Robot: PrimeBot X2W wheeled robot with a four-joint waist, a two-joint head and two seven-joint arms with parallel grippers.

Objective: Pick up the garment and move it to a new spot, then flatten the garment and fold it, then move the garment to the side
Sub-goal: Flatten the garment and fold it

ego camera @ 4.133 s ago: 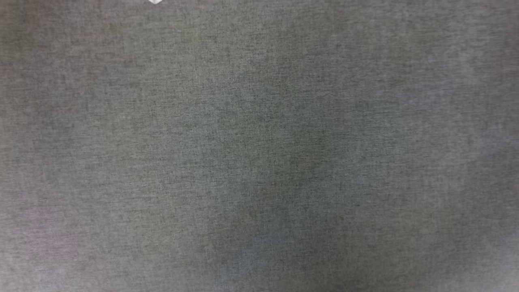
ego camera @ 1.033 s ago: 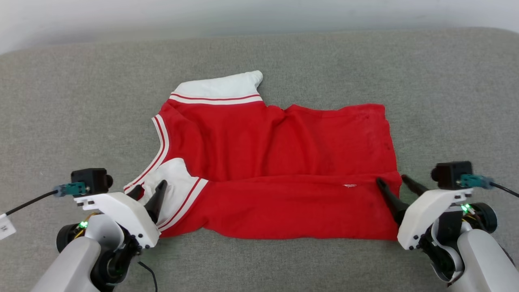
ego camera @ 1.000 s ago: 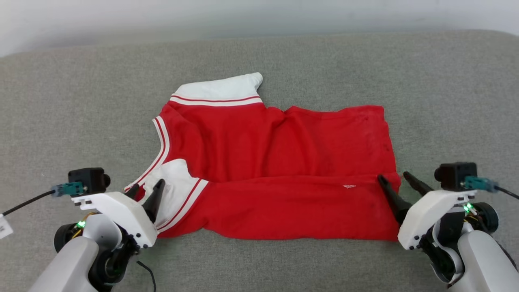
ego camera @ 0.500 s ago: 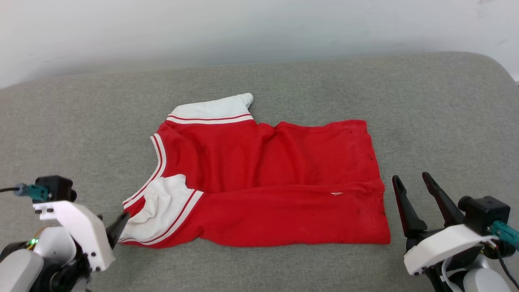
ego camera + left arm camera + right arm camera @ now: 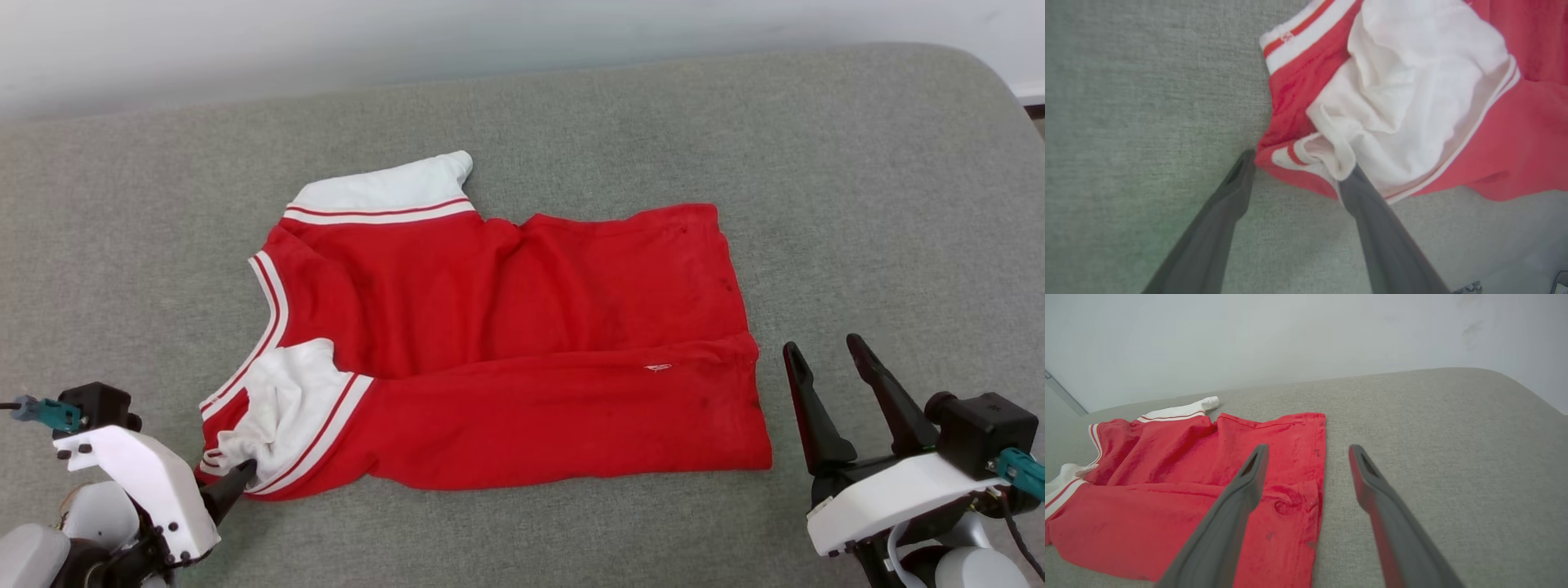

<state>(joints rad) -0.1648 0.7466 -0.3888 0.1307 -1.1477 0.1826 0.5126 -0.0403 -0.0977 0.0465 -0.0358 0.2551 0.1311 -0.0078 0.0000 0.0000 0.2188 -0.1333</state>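
Note:
The garment (image 5: 506, 343) lies on the grey cushion, red side up, its near edge folded over toward the middle. A white sleeve (image 5: 384, 188) sticks out at the far left, and a second white sleeve (image 5: 282, 408) is bunched at the near left corner. My left gripper (image 5: 233, 483) stands open at that corner. In the left wrist view its fingertips (image 5: 1353, 173) straddle the sleeve's hem (image 5: 1327, 159), touching the fabric edge. My right gripper (image 5: 826, 355) is open and empty, just right of the garment's hem (image 5: 1314, 490), above the cushion.
The grey upholstered cushion (image 5: 882, 204) runs back to a pale wall (image 5: 326, 41); its rounded right corner (image 5: 988, 73) is in view. Bare cushion lies on all sides of the garment.
Both grippers have drawn back from the garment's near fold toward me and outward, staying open. The head view has shifted too. The garment lies as it did.

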